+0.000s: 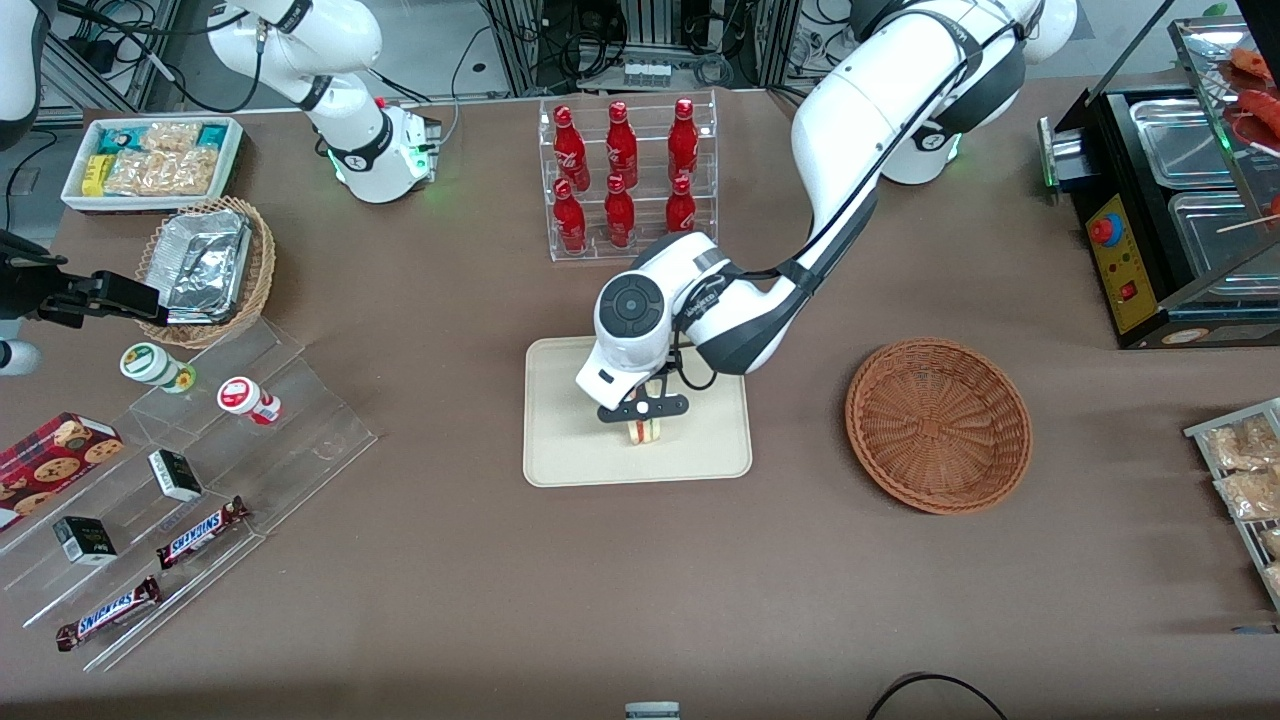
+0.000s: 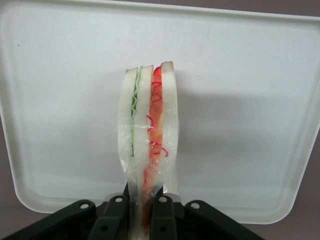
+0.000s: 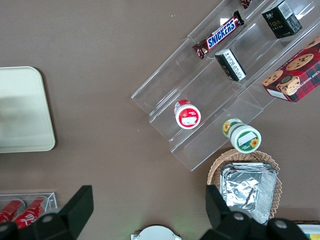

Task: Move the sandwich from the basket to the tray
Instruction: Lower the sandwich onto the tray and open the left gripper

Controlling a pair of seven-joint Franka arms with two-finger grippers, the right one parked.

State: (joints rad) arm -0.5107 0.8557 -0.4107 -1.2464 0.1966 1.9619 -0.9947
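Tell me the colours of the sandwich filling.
Green, red and orange between white bread; the left wrist view shows the sandwich, in the gripper, best.

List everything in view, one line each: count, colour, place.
sandwich: 1, white with red and green filling, held above the tray
tray: 1, cream, table centre
basket: 1, reddish-brown, empty, toward working arm's end
cola bottles: 6, red, in clear rack, farther from camera than tray
foil-lined basket: 1, tan, toward parked arm's end
Snickers bars: 2, brown, on clear steps
gripper: 1, black, jaws shut on sandwich over tray
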